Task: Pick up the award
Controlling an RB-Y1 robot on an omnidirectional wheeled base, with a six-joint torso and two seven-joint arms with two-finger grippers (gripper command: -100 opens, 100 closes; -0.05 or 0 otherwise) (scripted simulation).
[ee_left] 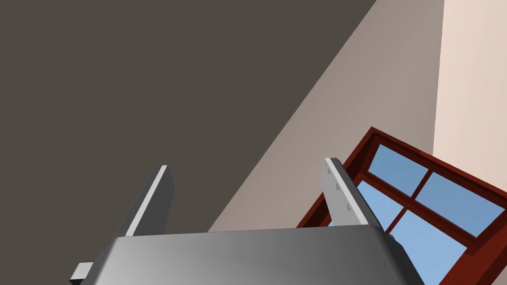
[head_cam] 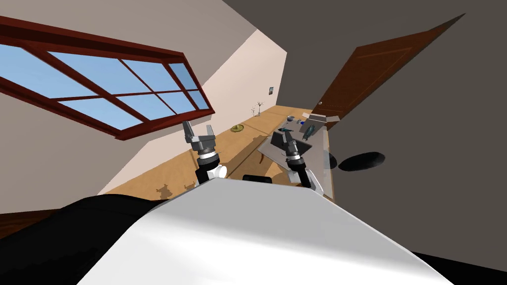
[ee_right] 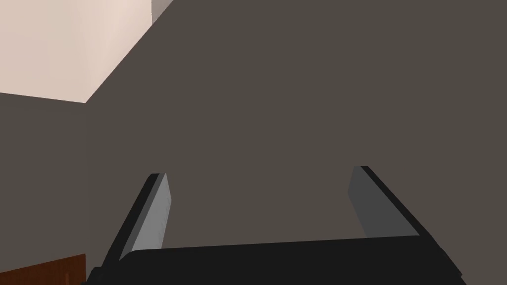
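Head view | left arm [head_cam: 206, 159] raised, jaws spread wide, empty | right arm [head_cam: 296, 161] raised, jaws spread wide, empty

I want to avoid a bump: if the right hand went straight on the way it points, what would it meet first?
The way looks free up to the dark grey ceiling ahead of the right hand; how far off is unclear.
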